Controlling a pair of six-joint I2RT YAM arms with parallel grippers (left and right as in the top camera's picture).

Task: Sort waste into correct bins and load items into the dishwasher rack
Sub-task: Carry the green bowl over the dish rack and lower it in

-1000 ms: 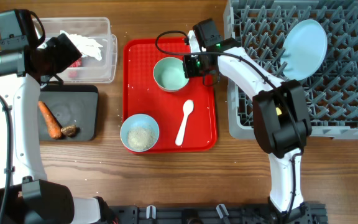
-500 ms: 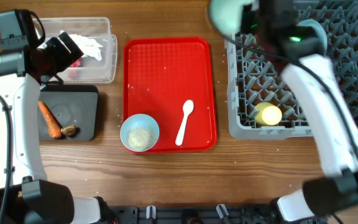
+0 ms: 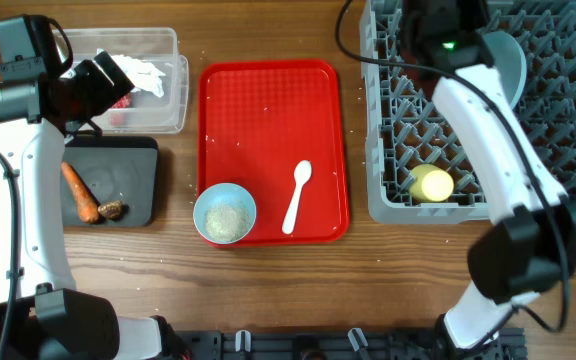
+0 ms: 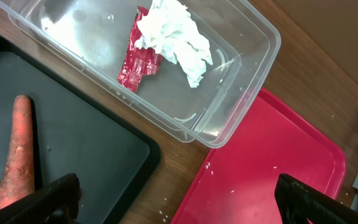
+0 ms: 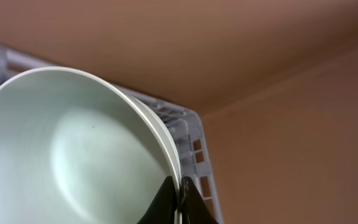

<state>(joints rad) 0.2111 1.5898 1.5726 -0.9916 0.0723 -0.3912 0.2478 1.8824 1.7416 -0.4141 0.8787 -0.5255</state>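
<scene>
Swung right since half a second ago, over the far left of the large square grey plastic rack (image 3: 568, 120). Grips the tilted pale green bowl (image 5: 73, 155) by its rim in the right jaws, clamped tight. Holds the left jaws wide apart, empty, above the clear rectangular plastic container (image 4: 253, 43) and shallow black rectangular tray (image 4: 86, 137). Stands at a wooden tabletop (image 3: 268, 290).

upper left of the overhead frame: a plastic container (image 3: 163, 95) holding a tissue (image 3: 140, 72) and a wrapper (image 3: 118, 108). just below it, a shallow tray (image 3: 128, 185) carries a carrot (image 3: 80, 192) with a food scrap (image 3: 111, 210) at its lower end. in the centre, the serving tray (image 3: 268, 120) bears a bowl (image 3: 225, 212) of rice grains (image 3: 226, 218) at its lower left corner, with a spoon (image 3: 297, 196) to the right. the dishwasher rack (image 3: 548, 150) fills the right, with a cup (image 3: 431, 184) at its lower left and a plate (image 3: 513, 65) on edge near the top. in the right wrist view, the pale green bowl (image 5: 73, 155) is held before the rack's corner.
</scene>
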